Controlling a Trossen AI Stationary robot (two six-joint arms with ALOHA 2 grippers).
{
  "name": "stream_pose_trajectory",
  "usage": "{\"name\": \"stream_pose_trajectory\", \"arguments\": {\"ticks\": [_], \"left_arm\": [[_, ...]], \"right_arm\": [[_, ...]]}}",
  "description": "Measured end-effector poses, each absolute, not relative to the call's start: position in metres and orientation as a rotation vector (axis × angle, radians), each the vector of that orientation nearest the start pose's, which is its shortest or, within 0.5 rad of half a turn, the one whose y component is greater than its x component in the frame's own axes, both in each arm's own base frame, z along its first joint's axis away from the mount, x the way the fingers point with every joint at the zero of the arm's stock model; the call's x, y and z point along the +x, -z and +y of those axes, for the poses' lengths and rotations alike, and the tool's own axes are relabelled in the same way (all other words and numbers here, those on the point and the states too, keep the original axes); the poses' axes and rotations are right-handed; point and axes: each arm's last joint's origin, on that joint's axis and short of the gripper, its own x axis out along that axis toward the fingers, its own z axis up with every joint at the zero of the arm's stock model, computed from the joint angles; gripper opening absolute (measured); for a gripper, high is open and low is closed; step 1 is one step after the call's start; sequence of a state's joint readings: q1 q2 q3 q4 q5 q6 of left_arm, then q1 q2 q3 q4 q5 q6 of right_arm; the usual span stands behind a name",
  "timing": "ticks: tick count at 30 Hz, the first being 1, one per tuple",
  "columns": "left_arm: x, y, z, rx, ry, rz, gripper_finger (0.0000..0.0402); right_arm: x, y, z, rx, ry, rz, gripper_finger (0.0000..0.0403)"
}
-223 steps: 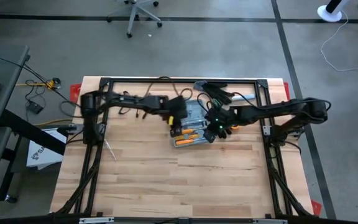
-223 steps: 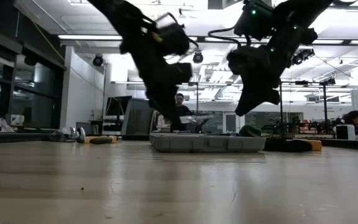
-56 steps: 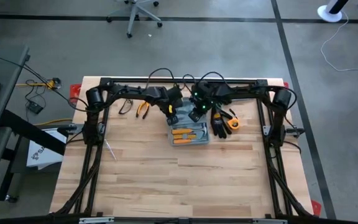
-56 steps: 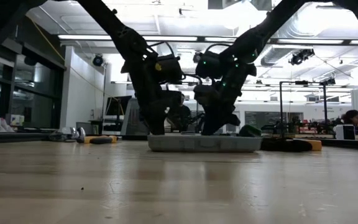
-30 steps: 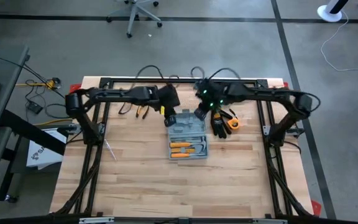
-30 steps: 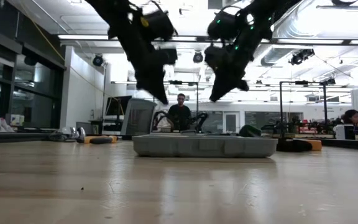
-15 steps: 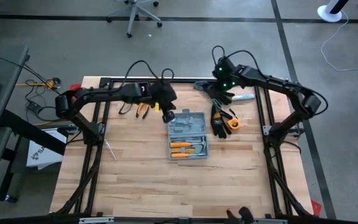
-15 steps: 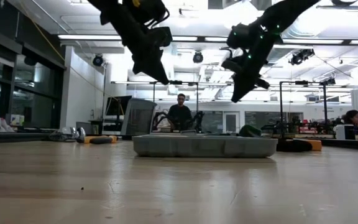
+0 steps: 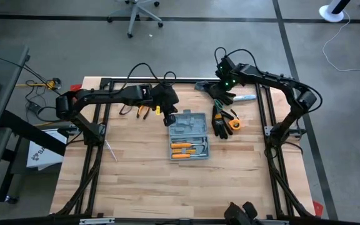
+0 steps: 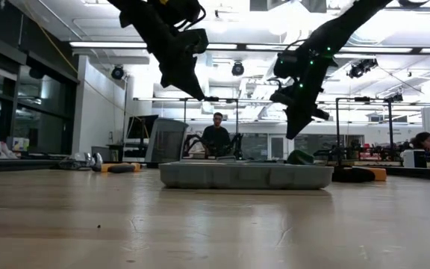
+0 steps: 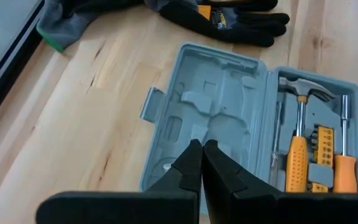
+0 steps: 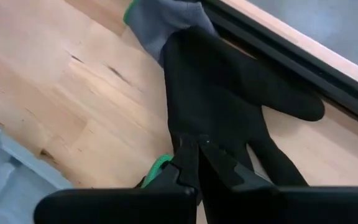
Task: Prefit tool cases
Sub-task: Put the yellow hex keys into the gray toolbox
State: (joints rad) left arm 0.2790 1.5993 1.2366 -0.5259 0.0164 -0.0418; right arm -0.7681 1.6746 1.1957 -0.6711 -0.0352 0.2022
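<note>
The grey-blue tool case (image 9: 188, 134) lies open and flat on the table, also seen in the low view (image 10: 245, 175). One half (image 11: 210, 115) is an empty moulded tray with a latch tab (image 11: 149, 102). The other half (image 11: 316, 155) holds a hammer and orange-handled tools. My left gripper (image 9: 169, 117) hangs shut above the case's far left corner (image 11: 202, 149), clear of it (image 10: 202, 96). My right gripper (image 9: 224, 87) is shut and hovers over a black work glove (image 12: 229, 93) near the far edge, well above the table (image 10: 293, 133).
A second black glove (image 9: 220, 124) and an orange tool (image 9: 233, 124) lie right of the case. Pliers (image 9: 144, 111) lie to its left, and a thin tool (image 9: 111, 150) farther left. A black frame rail (image 9: 180, 81) runs along the far edge. A person (image 10: 216, 136) sits beyond the table.
My right gripper has swung from the case's far right corner toward the table's far right, over the gloves, turning as it went and staying shut. My left gripper has risen a little above the case, still shut. The case has shifted a little toward the near edge.
</note>
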Motion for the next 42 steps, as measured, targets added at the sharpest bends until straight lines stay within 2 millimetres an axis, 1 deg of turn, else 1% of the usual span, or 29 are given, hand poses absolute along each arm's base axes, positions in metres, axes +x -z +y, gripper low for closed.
{"name": "stream_pose_trajectory", "arguments": {"ticks": [6,8,11,14,18,22,26,28,31,34,38,42], "left_arm": [[0.326,-0.261,0.093,-0.168,-0.267,0.877,0.0],[0.326,-0.261,0.094,-0.167,-0.272,0.877,0.0],[0.325,-0.262,0.094,-0.167,-0.272,0.879,0.0],[0.325,-0.261,0.093,-0.171,-0.268,0.89,0.0],[0.322,-0.259,0.092,-0.176,-0.267,0.925,0.0],[0.321,-0.258,0.092,-0.179,-0.264,0.944,0.0],[0.321,-0.258,0.092,-0.146,-0.241,0.942,0.0],[0.321,-0.258,0.092,-0.126,-0.231,0.938,0.0],[0.322,-0.259,0.092,-0.098,-0.216,0.939,0.0],[0.322,-0.259,0.092,-0.093,-0.212,0.94,0.0],[0.322,-0.259,0.091,-0.109,-0.181,0.938,0.0],[0.322,-0.258,0.09,-0.125,-0.149,0.935,0.0]], "right_arm": [[0.242,-0.209,-0.232,0.628,0.745,1.054,0.0],[0.241,-0.207,-0.229,0.635,0.677,1.083,0.0],[0.242,-0.205,-0.218,0.652,0.563,1.15,0.0],[0.246,-0.205,-0.198,0.618,0.514,1.215,0.0],[0.244,-0.199,-0.161,0.633,0.51,1.164,0.0],[0.231,-0.184,-0.126,0.747,0.552,1.042,0.0],[0.216,-0.167,-0.107,0.874,0.605,0.923,0.0002],[0.212,-0.162,-0.103,0.907,0.625,0.865,0.0011],[0.21,-0.155,-0.103,0.936,0.638,0.819,0.004],[0.209,-0.151,-0.105,0.935,0.655,0.816,0.008],[0.205,-0.148,-0.109,0.91,0.732,0.828,0.0124],[0.202,-0.148,-0.114,0.909,0.784,0.812,0.0137]]}}
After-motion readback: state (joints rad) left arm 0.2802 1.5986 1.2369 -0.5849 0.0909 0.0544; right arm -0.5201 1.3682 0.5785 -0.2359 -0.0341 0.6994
